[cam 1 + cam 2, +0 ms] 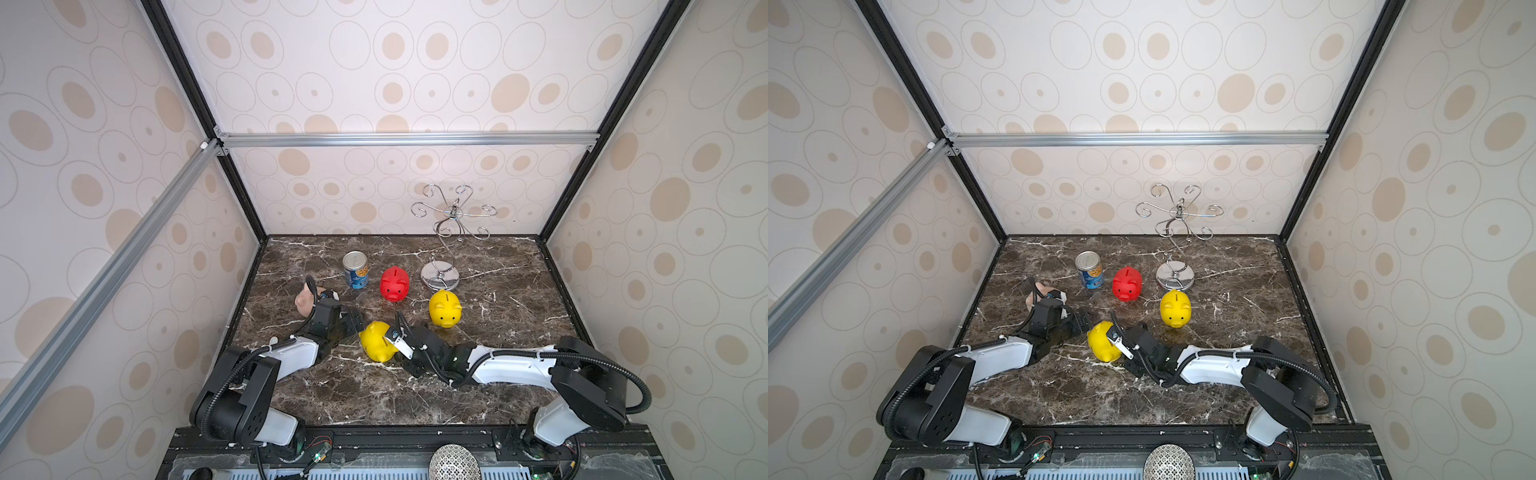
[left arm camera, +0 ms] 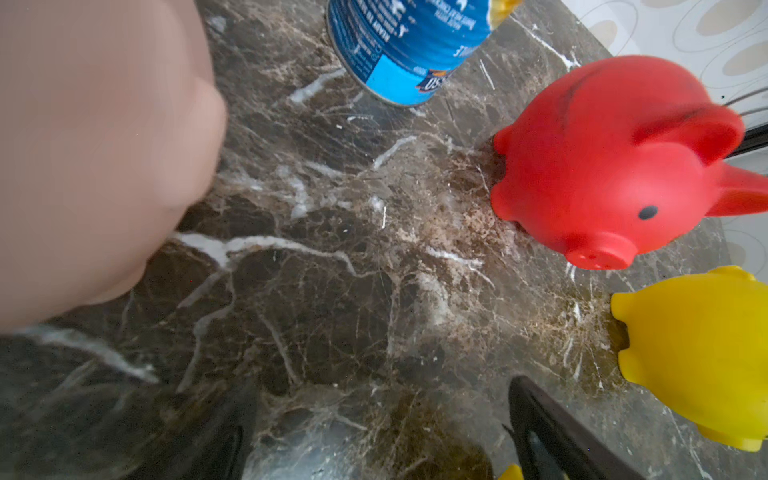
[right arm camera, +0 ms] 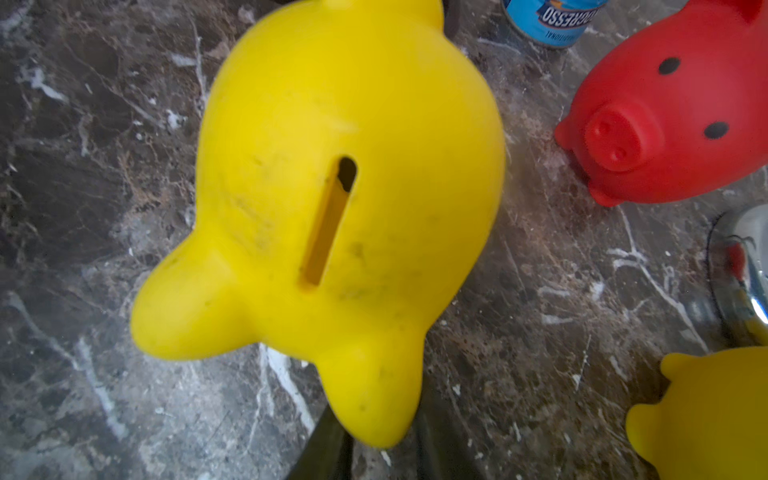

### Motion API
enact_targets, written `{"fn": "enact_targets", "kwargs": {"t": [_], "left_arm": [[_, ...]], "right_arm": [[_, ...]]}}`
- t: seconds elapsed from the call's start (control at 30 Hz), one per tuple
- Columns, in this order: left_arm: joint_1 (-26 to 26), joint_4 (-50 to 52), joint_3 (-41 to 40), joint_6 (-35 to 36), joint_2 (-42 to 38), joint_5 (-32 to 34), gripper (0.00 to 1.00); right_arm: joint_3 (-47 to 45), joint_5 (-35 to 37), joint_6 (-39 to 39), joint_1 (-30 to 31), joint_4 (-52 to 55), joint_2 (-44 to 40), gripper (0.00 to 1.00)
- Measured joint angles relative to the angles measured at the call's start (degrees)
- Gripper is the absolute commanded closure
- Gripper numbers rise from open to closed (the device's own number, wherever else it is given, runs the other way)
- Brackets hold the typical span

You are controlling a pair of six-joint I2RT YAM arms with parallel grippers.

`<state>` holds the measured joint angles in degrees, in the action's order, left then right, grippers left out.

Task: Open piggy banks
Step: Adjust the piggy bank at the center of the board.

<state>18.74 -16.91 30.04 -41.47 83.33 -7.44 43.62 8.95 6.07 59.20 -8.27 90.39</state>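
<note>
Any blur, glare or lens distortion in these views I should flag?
Left wrist: the pale pink plastic pig bank is a featureless close-up blur, and the red plastic pig bank is slightly smeared. Right wrist: the near yellow plastic pig bank is soft; the chrome stand base glares. Both top views: sharp, evenly lit, strong wide-angle perspective on the aluminium frame rails.

Table point(image 1: 374, 395): dark brown marble-look top w/ white veins, polished, soft sheen. Near yellow pig point(image 3: 291, 124): smooth plastic, semi-gloss, faint grey scuffs by the slot. Far yellow pig point(image 1: 444, 309): shiny highlights. Red pig point(image 2: 602, 158): smooth plastic, dark rub marks on back. Pink pig point(image 2: 83, 145): smooth, blurred. Can point(image 1: 355, 270): bright metal lid, glossy blue printed label. Wire stand point(image 1: 439, 276): chromed metal, mirror-like base. Walls point(image 1: 415, 62): matt. Frame bar point(image 1: 407, 139): brushed aluminium. Right arm point(image 1: 511, 365): glossy white plastic shell, matt black joints, ribbed black hose.
</note>
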Motion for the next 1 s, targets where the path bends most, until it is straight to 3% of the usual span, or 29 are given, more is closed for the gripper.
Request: {"fn": "enact_targets", "kwargs": {"t": [0.33, 0.77, 1.0], "left_arm": [[0.1, -2.4, 1.4, 0.3, 2.7, 1.0, 0.11], [0.5, 4.3, 6.4, 1.5, 4.7, 4.2, 0.02], [0.6, 8.9, 5.9, 1.6, -6.0, 7.2, 0.0]], "right_arm": [[0.1, -3.9, 1.9, 0.0, -2.2, 0.0, 0.79], [7.5, -3.5, 2.0, 0.1, -1.8, 0.8, 0.73], [8.8, -4.1, 4.1, -0.1, 2.8, 0.8, 0.57]]}}
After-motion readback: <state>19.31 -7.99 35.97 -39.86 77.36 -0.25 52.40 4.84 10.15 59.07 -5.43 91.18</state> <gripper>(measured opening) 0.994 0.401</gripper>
